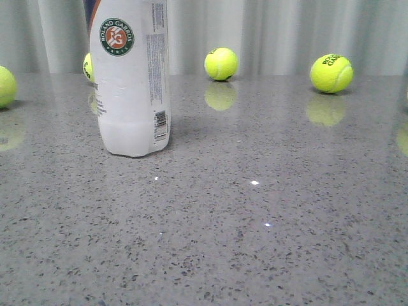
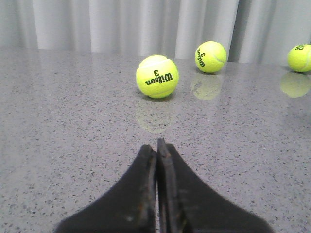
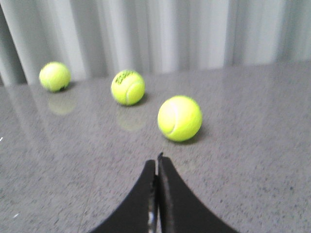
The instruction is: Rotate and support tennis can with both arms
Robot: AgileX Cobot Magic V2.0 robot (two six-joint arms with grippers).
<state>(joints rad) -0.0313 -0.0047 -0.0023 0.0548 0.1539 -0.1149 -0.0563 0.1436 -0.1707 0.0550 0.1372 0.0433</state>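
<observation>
We see the left end effector [image 2: 157,145] with its two black fingers pressed together at the tips, gripping nothing, low over the grey speckled desk [image 2: 58,145]. Beyond it sits a ball printed "Wilson 3" [image 2: 157,76], with two more balls [image 2: 210,57] [image 2: 300,58] farther back by the pale curtain [image 2: 146,24].

The right end effector [image 3: 157,162] is likewise closed on nothing; a tennis ball [image 3: 180,118] lies just past its tips, and two others [image 3: 128,87] [image 3: 55,76] sit farther off.

In the front view neither end effector appears. The tennis can [image 1: 131,83] stands upright on the desk [image 1: 255,242] at left, Roland Garros badge [image 1: 117,36] and barcode [image 1: 160,121] facing us, its top cut off by the frame. Tennis balls [image 1: 221,64] [image 1: 331,72] rest far behind it, apart from the can.
</observation>
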